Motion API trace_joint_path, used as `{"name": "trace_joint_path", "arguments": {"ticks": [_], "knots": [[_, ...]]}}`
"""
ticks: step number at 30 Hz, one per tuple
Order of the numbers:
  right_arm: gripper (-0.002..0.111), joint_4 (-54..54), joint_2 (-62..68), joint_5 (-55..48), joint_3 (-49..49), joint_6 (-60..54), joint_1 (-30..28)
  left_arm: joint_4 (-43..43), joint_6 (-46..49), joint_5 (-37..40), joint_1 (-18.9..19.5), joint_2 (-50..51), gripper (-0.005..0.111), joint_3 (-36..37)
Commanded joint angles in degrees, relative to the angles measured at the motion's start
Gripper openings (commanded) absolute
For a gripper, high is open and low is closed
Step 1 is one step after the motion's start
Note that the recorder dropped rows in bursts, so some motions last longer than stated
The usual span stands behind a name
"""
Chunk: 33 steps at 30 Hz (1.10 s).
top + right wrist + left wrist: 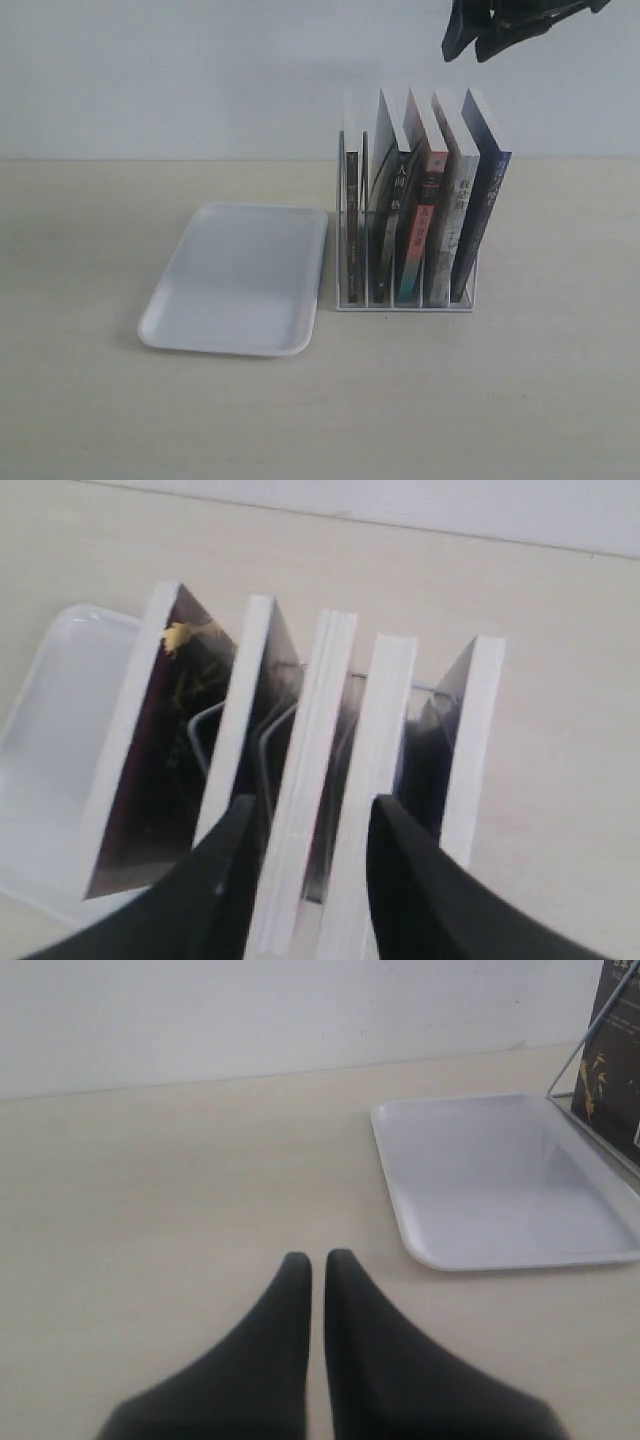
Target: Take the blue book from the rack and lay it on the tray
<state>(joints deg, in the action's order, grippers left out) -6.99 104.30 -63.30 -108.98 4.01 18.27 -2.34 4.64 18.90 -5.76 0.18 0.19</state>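
R claw (475, 45) cropped at top | blue book (485, 215) cover barely visible

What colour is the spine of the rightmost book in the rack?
Dark blue spine, best seen in the exterior view.

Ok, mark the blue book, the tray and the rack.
blue book (483, 215), exterior view, middle of its dark spine.
tray (235, 275), exterior view, bare floor of it.
rack (420, 306), exterior view, front base rail.
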Motion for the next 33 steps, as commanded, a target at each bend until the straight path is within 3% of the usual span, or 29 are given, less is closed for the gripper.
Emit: {"name": "trace_joint_path", "arguments": {"ticks": [1, 5, 14, 33], "knots": [[0.035, -5.2, -0.65, -2.44, -0.34, -5.52, 2.6, 0.05, -0.39, -0.88, -0.02, -0.18, 0.005, -0.19], [0.035, -2.78, 0.87, -1.61, -0.34, -4.01, 5.56, 0.05, -0.39, -0.88, -0.02, -0.18, 0.005, -0.19], [0.035, -0.45, 7.72, -1.23, -0.34, -1.5, 5.56, 0.05, -0.39, -0.88, -0.02, -0.18, 0.005, -0.19], [0.035, -0.13, 9.53, -1.94, -0.34, 1.21, 5.72, 0.05, -0.39, -0.88, -0.02, -0.18, 0.005, -0.19]]}}
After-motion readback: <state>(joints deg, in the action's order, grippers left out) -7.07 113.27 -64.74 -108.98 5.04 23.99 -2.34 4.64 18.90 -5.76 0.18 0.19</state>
